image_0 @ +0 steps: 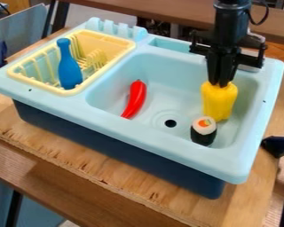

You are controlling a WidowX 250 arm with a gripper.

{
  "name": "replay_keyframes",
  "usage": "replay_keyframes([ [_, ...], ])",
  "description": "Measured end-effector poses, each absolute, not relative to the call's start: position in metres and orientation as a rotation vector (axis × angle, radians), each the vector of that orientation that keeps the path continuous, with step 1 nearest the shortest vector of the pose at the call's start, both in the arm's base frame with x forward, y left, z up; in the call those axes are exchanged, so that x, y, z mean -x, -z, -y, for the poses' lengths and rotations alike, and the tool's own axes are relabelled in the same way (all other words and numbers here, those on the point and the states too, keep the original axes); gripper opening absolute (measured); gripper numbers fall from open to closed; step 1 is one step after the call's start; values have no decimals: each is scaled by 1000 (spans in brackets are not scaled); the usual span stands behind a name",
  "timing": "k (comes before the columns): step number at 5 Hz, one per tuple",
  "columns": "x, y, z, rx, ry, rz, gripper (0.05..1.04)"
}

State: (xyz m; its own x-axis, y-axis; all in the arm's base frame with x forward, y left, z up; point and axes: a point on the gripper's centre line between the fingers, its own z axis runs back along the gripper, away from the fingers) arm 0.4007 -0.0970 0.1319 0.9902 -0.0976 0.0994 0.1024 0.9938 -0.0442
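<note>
Five toy-like things stand out, beginning at the upper left of the frame with a yellow drying rack (103, 35) set into the pale blue sink unit (156, 138). A blue bottle-shaped toy (69, 71) stands in the rack, leaning slightly, its narrow neck up and its wider base down.

Near the middle of the frame, a red chili pepper (135, 98) lies in the left part of the basin, curved and glossy, its stem end toward the top of the frame. Right of it is the round, dark drain hole (170, 123).

Lower right of centre, a sushi roll (203, 131) with a dark wrap and a white top stands upright near the front wall. Just behind it, at the right of the frame, is the yellow pepper-like toy (219, 103), upright in the right part of the basin. Whether its lower end touches the basin floor, I cannot tell.

The black gripper (221, 84) points down from the upper right, its fingers apparently closed on the yellow toy's top. That toy is probably light, hollow plastic, fairly stiff and hardly fragile. Its smooth, rounded sides may be slippery, and a hold so high could let it swing; the narrower middle should give a steadier grip.
</note>
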Motion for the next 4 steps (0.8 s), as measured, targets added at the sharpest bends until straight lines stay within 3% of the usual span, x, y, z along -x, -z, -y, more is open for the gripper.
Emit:
replay_keyframes([
  [1, -393, -139, 89, 38, 81, 93, 90],
  [2, -380, -173, 58, 15, -18, 175, 90],
  [4, -370, -174, 19, 12, -117, 176, 90],
])
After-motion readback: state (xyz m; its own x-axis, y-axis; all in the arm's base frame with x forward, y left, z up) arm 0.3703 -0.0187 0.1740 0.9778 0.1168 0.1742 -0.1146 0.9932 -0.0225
